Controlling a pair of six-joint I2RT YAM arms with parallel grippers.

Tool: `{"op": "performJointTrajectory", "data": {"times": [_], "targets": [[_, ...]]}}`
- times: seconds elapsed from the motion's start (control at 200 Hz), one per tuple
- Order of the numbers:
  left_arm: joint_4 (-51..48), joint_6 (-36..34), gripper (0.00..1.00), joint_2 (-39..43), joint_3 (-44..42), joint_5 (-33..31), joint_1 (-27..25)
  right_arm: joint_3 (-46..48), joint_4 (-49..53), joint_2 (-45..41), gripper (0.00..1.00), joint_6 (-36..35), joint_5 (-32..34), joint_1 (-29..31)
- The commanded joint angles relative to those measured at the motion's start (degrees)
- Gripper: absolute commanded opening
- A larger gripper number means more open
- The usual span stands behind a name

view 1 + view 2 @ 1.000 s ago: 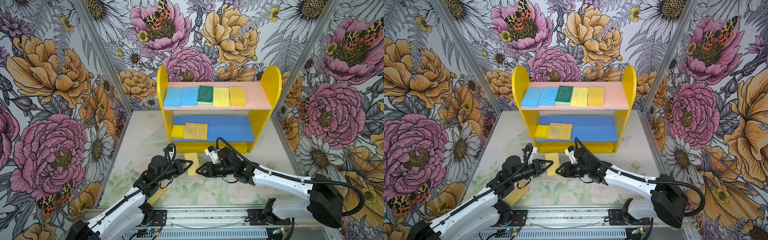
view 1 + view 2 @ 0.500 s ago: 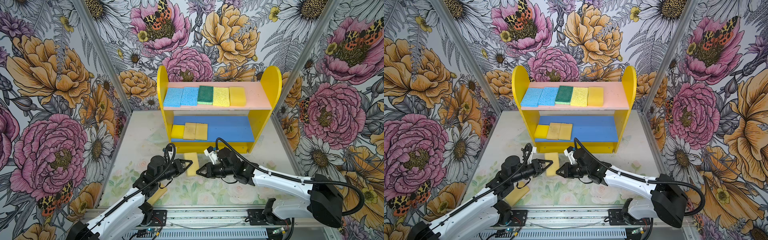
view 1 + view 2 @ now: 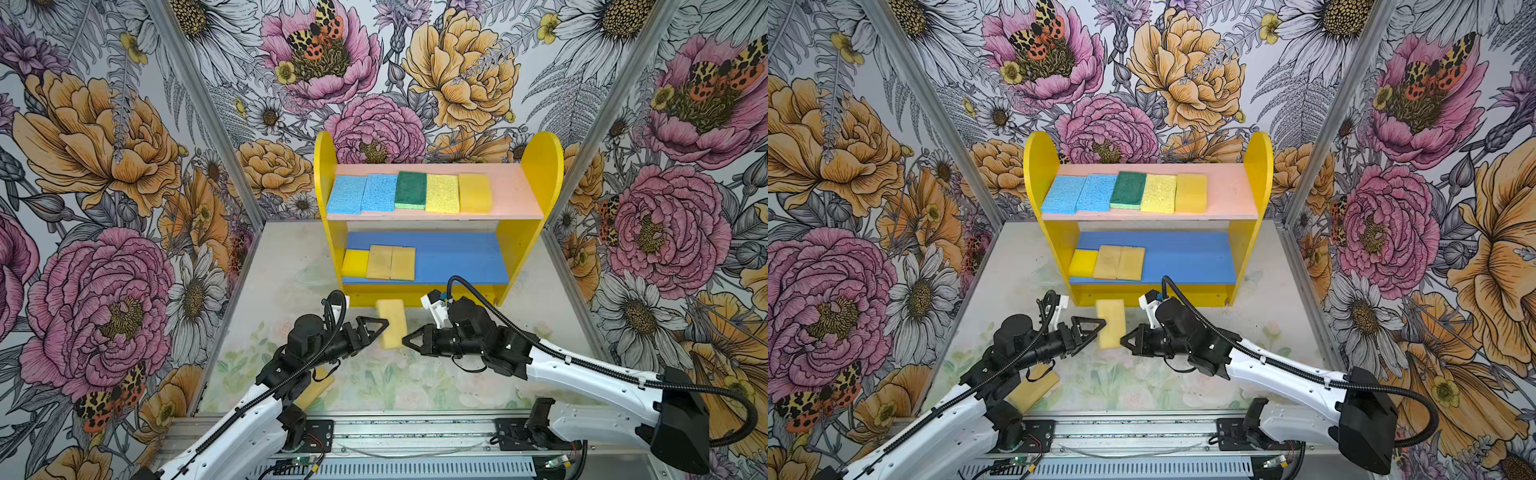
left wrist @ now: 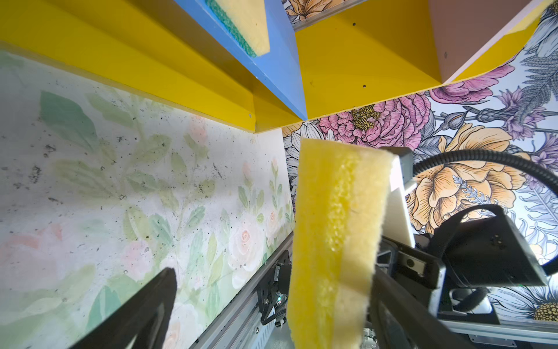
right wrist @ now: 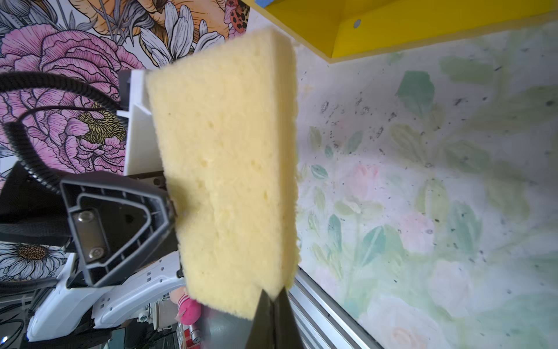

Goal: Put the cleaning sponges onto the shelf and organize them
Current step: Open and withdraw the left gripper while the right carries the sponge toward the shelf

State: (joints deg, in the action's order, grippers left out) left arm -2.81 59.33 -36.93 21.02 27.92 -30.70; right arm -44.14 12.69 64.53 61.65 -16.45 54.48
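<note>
Tan sponge (image 3: 392, 320): mid-frame, between both grippers
Right gripper (image 3: 405, 338): clamped on its corner
Left gripper (image 3: 382, 330): jaws apart around it

yellow-sided shelf (image 3: 540, 166), pink upper board (image 3: 515, 195), blue lower board (image 3: 457, 257), floral walls (image 3: 104, 166), pale yellow sponge (image 3: 392, 322)

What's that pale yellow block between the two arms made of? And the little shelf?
The pale yellow sponge looks like soft foam: matte, pitted with small pores, fuzzy edges. The shelf seems painted wood or board: smooth flat panels with small screw dots; paint hides any grain.
</note>
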Motion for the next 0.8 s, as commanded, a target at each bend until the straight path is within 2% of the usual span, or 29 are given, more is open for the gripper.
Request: {"op": "performJointTrajectory", "data": {"times": [0.0,0.145,0.32,0.475,0.545,0.795], "targets": [[-6.3,-3.1,0.99,2.8,3.3,-0.6,1.4,-4.7,8.0,-2.3,0.02,-1.2,5.2,0.2],[-17.0,-6.2,0.99,7.1,7.1,-2.2,3.5,-8.5,15.6,-4.5,0.02,-2.9,9.8,-0.1],[-26.4,-9.5,0.99,10.1,9.7,-2.4,6.6,-10.6,19.9,-6.0,0.02,-4.4,11.2,-3.2],[-28.1,-9.7,0.99,10.1,9.9,0.2,9.8,-14.1,24.8,-4.8,0.02,-8.7,10.9,-8.7],[-28.5,-10.3,0.99,9.4,10.3,0.9,11.1,-15.5,25.7,-3.5,0.02,-11.5,10.1,-13.3],[-31.5,-13.5,0.99,7.3,11.9,0.4,16.1,-20.0,26.3,5.2,0.02,-19.9,5.2,-24.8]]}}
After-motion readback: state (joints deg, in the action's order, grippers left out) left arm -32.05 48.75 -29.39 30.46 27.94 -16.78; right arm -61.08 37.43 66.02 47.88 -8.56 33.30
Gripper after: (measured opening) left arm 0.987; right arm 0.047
